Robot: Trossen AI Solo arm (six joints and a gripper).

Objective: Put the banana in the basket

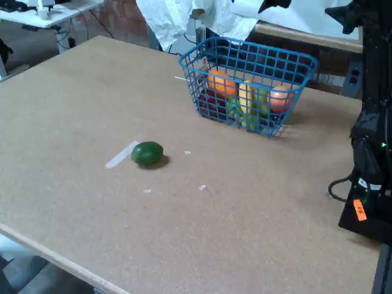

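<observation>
from the fixed view my pincer's dark fingertips show at the top edge, right of centre, spread apart; my dark base and lower arm [370,153] stand along the right edge of the frame, with an orange tag [360,210] low on the base.

the blue wire-mesh basket [248,52] sits on the desk [214,233] in the upper middle of the frame, a bit right of centre. the banana [246,96] is inside it, standing nearly upright among the other fruit near the front wall, seen through the mesh as a yellow strip. left of it in the basket lies an orange fruit [221,82], and to its right a pale peach-coloured one [280,98]; something dark red [211,101] and something green [236,110] lie low in the basket.

out on the bare desk, left of centre and well apart from the basket, rests a round green fruit [147,153], touching the end of a pale strip of tape [120,155]. a few small white scraps [202,187] lie near it.
</observation>
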